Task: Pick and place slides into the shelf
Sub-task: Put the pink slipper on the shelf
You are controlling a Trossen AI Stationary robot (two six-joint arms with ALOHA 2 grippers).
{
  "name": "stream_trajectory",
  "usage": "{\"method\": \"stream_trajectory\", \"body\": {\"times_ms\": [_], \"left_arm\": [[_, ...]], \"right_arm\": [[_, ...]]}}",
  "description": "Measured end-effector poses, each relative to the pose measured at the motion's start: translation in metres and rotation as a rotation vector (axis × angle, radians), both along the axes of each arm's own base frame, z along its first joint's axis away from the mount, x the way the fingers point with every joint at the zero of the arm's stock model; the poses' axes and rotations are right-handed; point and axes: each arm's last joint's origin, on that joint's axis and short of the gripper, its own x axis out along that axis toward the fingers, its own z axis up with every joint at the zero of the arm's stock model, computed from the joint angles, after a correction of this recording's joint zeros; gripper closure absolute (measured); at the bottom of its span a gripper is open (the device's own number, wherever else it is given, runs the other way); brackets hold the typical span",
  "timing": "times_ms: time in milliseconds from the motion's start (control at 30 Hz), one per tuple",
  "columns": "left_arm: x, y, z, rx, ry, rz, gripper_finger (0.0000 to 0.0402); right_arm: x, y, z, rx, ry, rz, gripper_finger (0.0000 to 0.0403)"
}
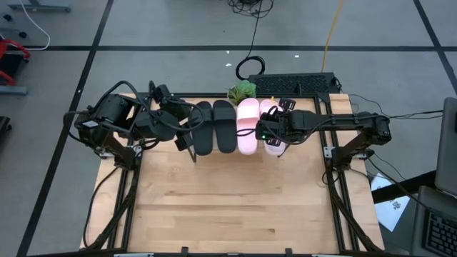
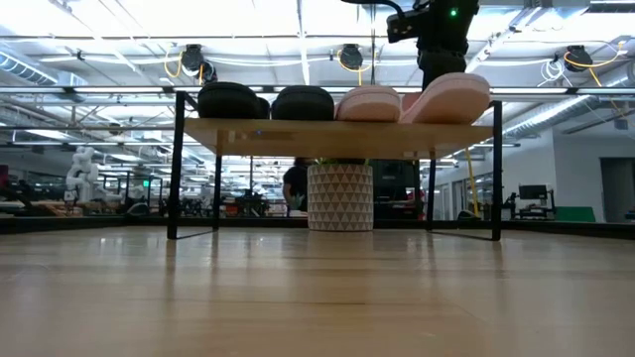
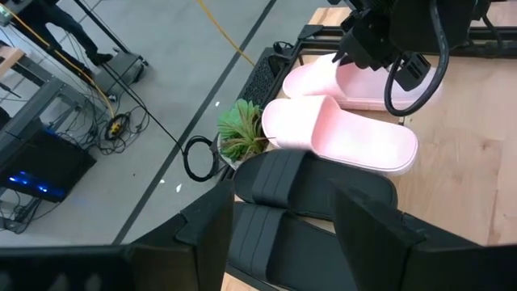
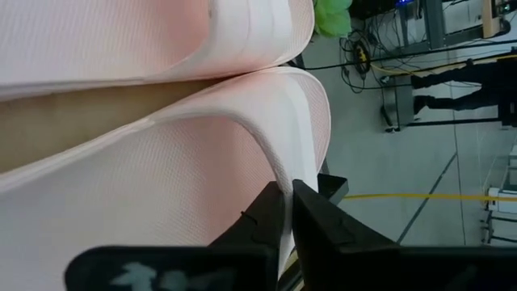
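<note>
Four slides sit side by side on the shelf, a wooden plank on black wire legs; the black pair lies flat; beside it the pink pair, its outer slide tilted.

2 slides: black | 2 slides: pale pink | shelf: light wood, black legs

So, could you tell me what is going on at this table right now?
A two-armed robot is lining up sandals on a low wooden shelf. The two black sandals and one pink sandal lie side by side on top. The right hand is pinching the edge of the last pink sandal, which sits tilted at the shelf's end. The left hand hangs open over the black pair, holding nothing.
</note>
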Motion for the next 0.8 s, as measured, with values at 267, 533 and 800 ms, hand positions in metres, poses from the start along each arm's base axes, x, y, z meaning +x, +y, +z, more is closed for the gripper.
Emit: {"method": "stream_trajectory", "body": {"times_ms": [267, 533, 800], "left_arm": [[0.0000, 0.0000, 0.0001, 0.000, 0.000, -0.001, 0.0197], [0.0000, 0.0000, 0.0001, -0.001, 0.000, -0.001, 0.0197], [0.0001, -0.0005, -0.0002, -0.018, 0.001, -0.012, 0.0197]], "right_arm": [[0.0010, 0.0005, -0.0004, 0.027, -0.009, 0.008, 0.0388], [0.0035, -0.0005, -0.0015, 0.113, -0.025, 0.034, 0.0378], [0.0018, -0.0074, -0.0023, 0.156, -0.037, -0.005, 0.0312]]}}
